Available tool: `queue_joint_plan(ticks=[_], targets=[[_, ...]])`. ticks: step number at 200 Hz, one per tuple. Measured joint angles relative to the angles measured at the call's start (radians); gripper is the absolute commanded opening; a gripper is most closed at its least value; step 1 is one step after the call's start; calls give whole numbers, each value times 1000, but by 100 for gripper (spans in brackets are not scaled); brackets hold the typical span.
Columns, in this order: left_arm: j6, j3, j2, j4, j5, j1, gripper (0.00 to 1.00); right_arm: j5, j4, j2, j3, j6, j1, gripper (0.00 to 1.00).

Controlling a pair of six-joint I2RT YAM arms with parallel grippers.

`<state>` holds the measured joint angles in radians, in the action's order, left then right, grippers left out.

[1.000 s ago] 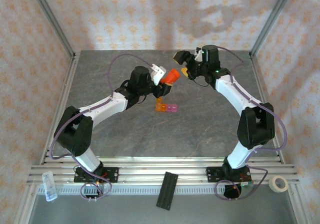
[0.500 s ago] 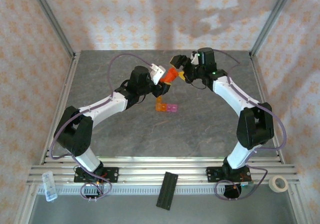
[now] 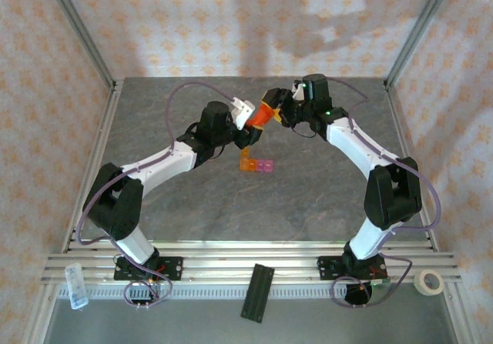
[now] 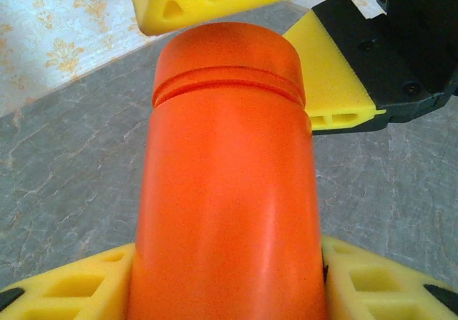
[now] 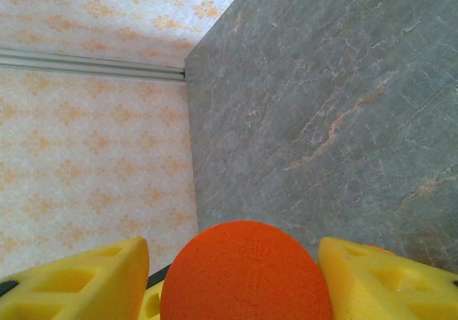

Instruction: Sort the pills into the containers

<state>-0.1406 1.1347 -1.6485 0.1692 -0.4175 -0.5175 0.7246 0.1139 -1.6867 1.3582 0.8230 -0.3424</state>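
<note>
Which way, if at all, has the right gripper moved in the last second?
Yes. The right gripper shifted leftward in the overhead view, relative to the unmoved pill tray, and now straddles the cap of the orange bottle.

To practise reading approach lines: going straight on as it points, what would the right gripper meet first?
The right gripper would meet the cap of the orange bottle held by the left gripper; the cap sits between its fingers, contact unclear.

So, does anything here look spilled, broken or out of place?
Nothing spilled or broken that I can see. The left gripper holds the bottle, the right gripper sits around its cap, and the strip rests on the table. One oddity: a black bar lies askew across the front rails.
</note>
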Motion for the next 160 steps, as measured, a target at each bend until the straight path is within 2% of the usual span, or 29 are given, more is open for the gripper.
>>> queue_joint_plan(ticks=[30, 48, 72, 112, 160], targets=[[0, 0, 0, 0, 7, 0, 0, 0, 0, -1, -2, 0, -4, 65], [0, 0, 0, 0, 7, 0, 0, 1, 0, -1, -2, 2, -8, 75], [0, 0, 0, 0, 7, 0, 0, 5, -2, -5, -2, 5, -11, 74], [0, 0, 0, 0, 7, 0, 0, 5, -2, -14, -2, 10, -11, 64], [1, 0, 0, 0, 14, 0, 0, 13, -8, -25, -2, 13, -10, 40]])
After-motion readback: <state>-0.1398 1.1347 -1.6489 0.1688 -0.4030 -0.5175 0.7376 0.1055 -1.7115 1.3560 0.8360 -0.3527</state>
